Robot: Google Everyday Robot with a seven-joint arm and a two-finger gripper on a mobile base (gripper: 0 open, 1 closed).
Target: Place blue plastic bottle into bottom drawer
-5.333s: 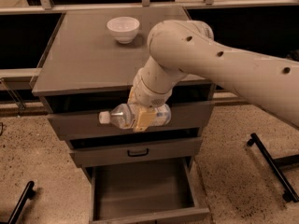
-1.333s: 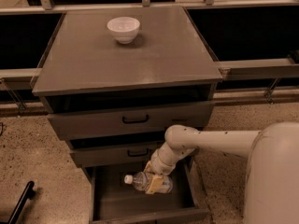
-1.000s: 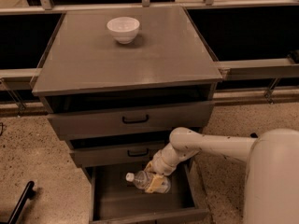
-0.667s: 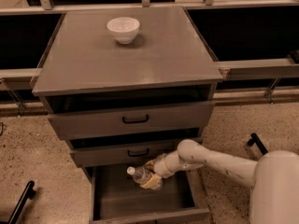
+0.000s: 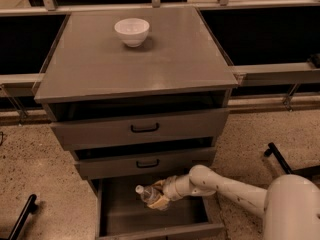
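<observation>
The blue plastic bottle (image 5: 146, 193), clear with a white cap pointing left, lies on its side inside the open bottom drawer (image 5: 120, 215), near its back. My gripper (image 5: 159, 196) reaches in from the right, low over the drawer floor, and is shut on the bottle's body. The white arm runs from the lower right corner to the drawer. The bottle's far end is hidden by the fingers.
A white bowl (image 5: 132, 31) stands on the grey cabinet top (image 5: 150, 59). The two upper drawers with black handles (image 5: 145, 128) sit slightly pulled out above the bottom drawer. Black chair or stand legs lie on the speckled floor at left (image 5: 22, 215) and right (image 5: 277, 156).
The arm has carried the bottle down from in front of the top drawer into the bottom drawer. In the last second it stretched lower and the bottle shifted slightly down.
</observation>
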